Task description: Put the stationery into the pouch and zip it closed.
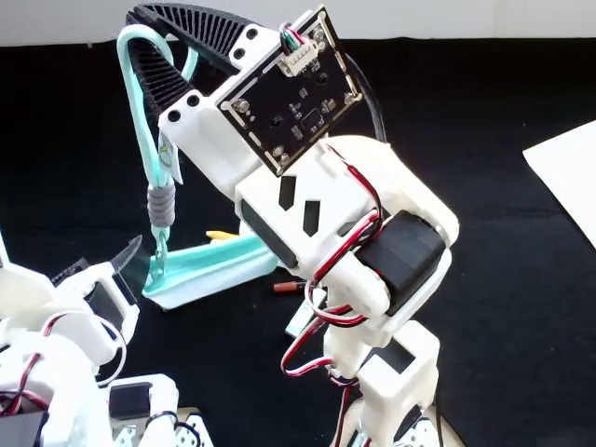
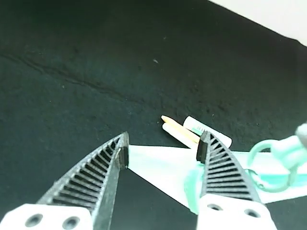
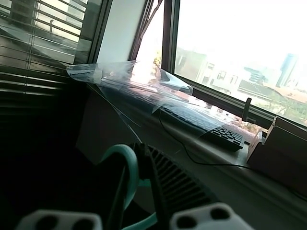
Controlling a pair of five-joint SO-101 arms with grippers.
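My right gripper point(image 1: 136, 35) is raised high above the table and is shut on the teal wrist strap point(image 1: 144, 121) of the mint pouch point(image 1: 209, 268). The strap point(image 3: 119, 165) runs between its fingers point(image 3: 165, 184). The pouch hangs from the strap by one end, and its other end rests on the black table. My left gripper point(image 2: 163, 147) is open, low over the pouch's pale side point(image 2: 160, 167). Just past the pouch lie an orange pencil point(image 2: 178, 130) and two white sticks point(image 2: 207, 131).
A red-brown pen tip point(image 1: 289, 288) and a yellow item point(image 1: 219, 236) stick out beside the pouch. A white sheet point(image 1: 568, 172) lies at the right edge of the black mat point(image 1: 503, 112). The right arm's body blocks the table's middle.
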